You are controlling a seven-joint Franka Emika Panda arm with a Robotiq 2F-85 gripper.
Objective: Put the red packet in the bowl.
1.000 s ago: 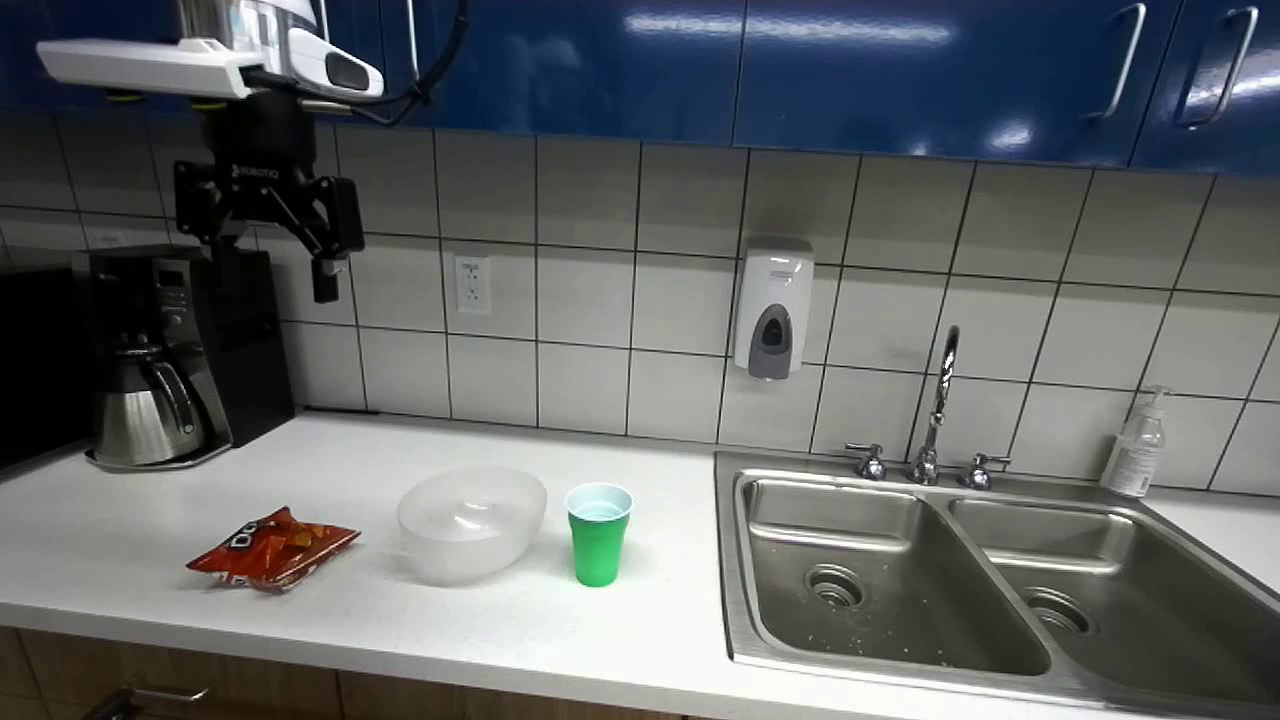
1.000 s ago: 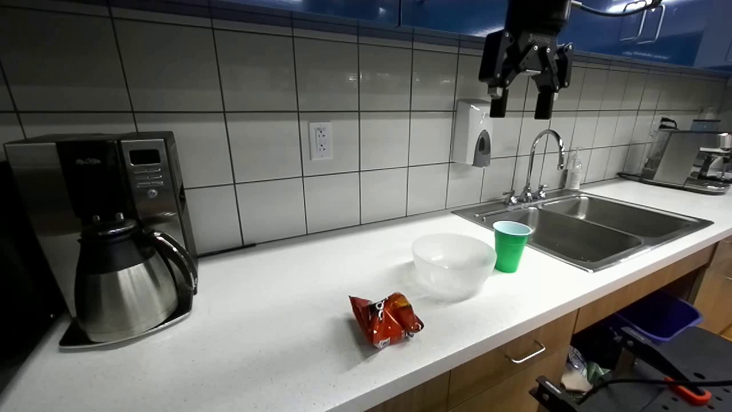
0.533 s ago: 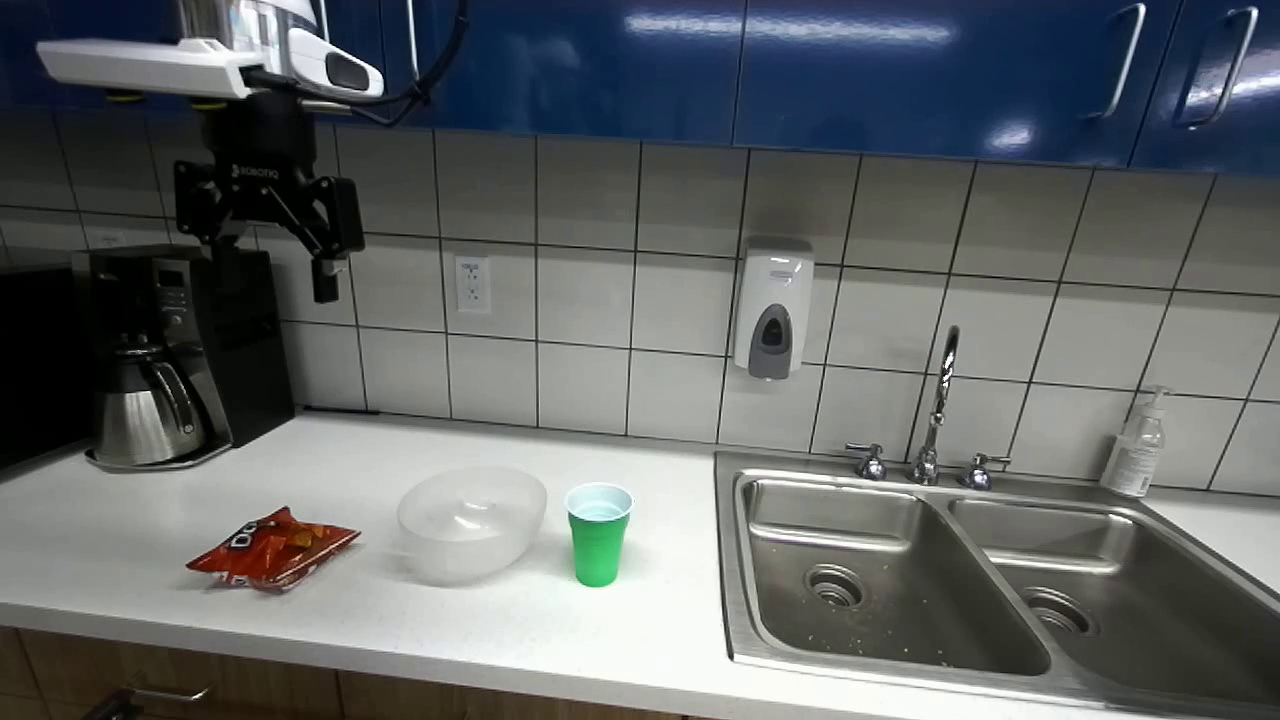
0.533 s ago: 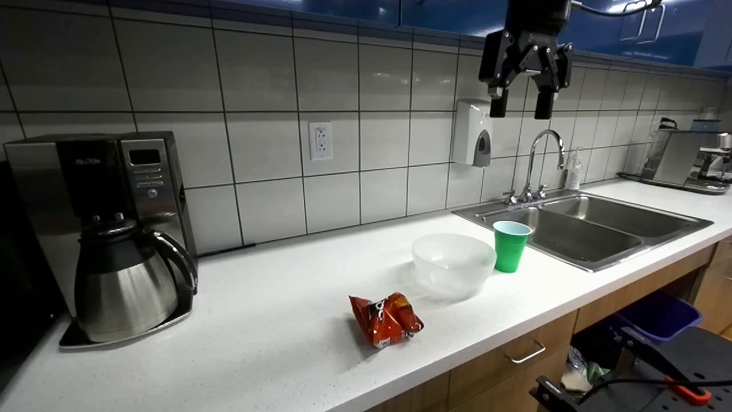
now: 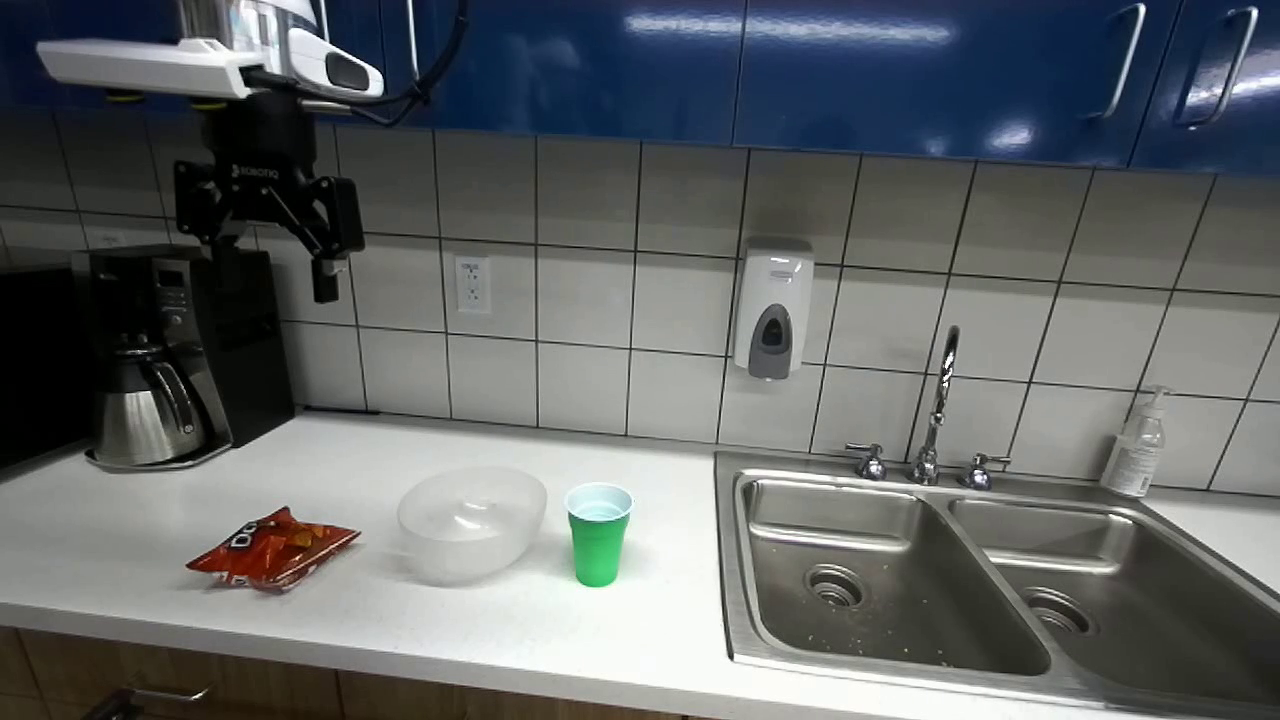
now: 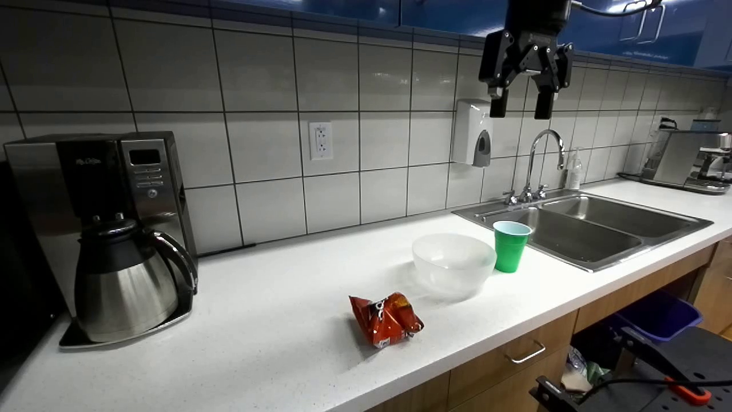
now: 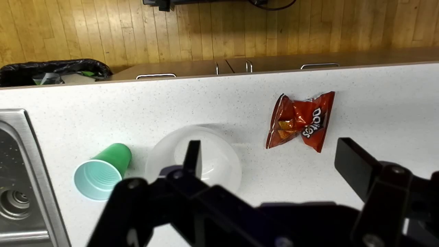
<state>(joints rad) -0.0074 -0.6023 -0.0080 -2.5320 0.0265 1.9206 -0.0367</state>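
The red packet [image 5: 274,550] lies on the white counter in both exterior views [image 6: 387,319], beside the bowl and apart from it. The bowl [image 5: 472,530] is wide, translucent and upright, and shows no contents; it stands between the packet and the cup [image 6: 454,266]. My gripper [image 5: 277,278] hangs high above the counter, open and with nothing between its fingers [image 6: 521,109]. In the wrist view, my open fingers [image 7: 271,158] stand far apart. The packet [image 7: 300,120] shows beyond them, and one finger hides part of the bowl [image 7: 219,151].
A green cup [image 5: 598,540] stands on the counter between the bowl and the double sink [image 5: 740,560]. A coffee maker [image 6: 131,246] stands at the other end. A soap dispenser [image 5: 775,310] is on the tiled wall. Blue cabinets [image 5: 600,70] hang above. The counter's front edge [image 7: 240,74] runs near the packet.
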